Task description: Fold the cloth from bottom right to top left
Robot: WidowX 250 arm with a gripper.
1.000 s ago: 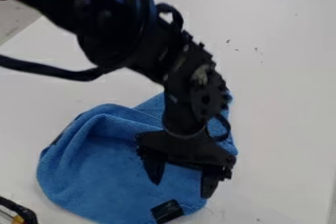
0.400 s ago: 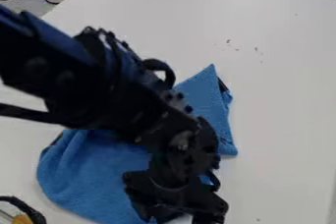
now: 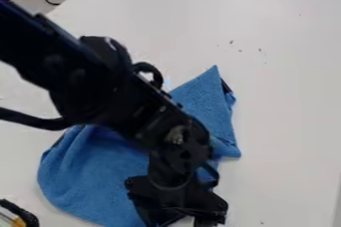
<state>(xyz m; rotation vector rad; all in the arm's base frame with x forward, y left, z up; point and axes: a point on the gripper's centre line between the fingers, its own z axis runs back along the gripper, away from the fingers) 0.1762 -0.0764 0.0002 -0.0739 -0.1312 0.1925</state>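
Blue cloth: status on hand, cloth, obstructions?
Hand at lower right of blue cloth. Cloth rumpled, diagonal fold not done. Arm hides its middle.

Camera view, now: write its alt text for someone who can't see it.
A black robot arm crosses over a rumpled blue cloth on a white table, its gripper near the picture's bottom edge, covering part of the cloth.

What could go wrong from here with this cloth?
The gripper is over the lower right edge of the cloth, so it might catch too little or miss the corner. The cloth is rumpled along its left side, so the fold could come out crooked. The arm hides the cloth's middle, so a bad crease might go unnoticed.
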